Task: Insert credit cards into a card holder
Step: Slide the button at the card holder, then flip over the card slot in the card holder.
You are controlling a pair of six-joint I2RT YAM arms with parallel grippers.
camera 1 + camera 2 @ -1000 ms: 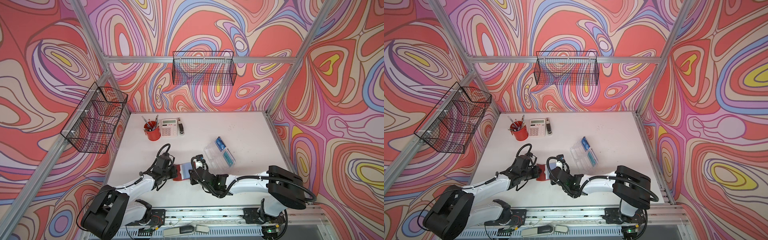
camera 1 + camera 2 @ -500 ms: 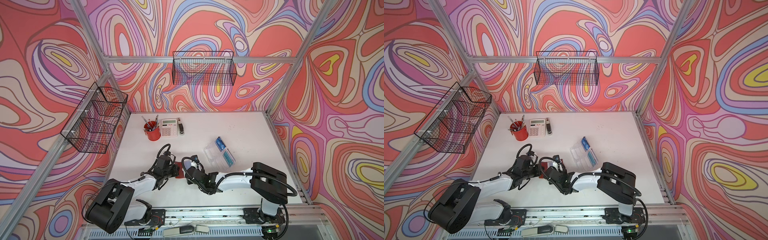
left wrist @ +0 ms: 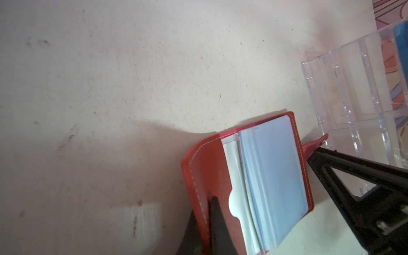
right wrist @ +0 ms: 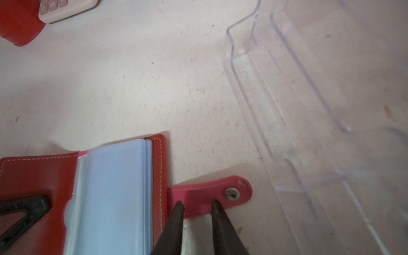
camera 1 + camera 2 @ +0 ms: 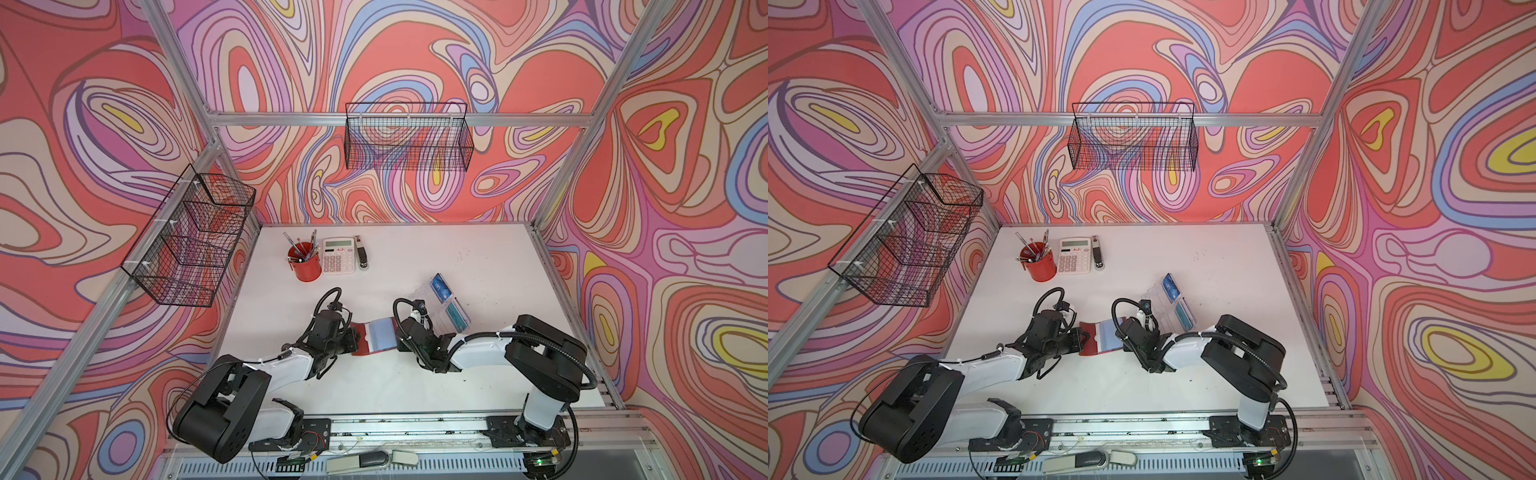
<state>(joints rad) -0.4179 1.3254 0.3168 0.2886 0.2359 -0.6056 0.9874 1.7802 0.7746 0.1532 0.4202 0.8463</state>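
My left claw [image 3: 202,209] is pinched tight on the outer edge of the card holder [image 5: 376,338], one finger above the red cover [image 3: 212,172] and one beneath, so that side is pinned. The holder lies spread open on the table [image 5: 415,386] between my two claws. Its greyish clear sleeves [image 3: 273,176] face up just ahead of my left fingertips. I see no card in the top sleeve; the sleeves under it are hidden from me.

My right claw [image 4: 197,204] stands a narrow way open with nothing between the jaws. Its tips sit over the pink snap tab [image 4: 198,192], and I cannot tell whether they press on it or hover just above.

Off to the side of my right claw, near the tab's end, is the clear stand [image 4: 276,106]. In both top views a blue card [image 5: 441,286] and a teal card [image 5: 457,318] rest in it, and neither claw touches them.

So I judge the opening and steadying done and the real work all ahead: fetch each card, then slide it into a sleeve
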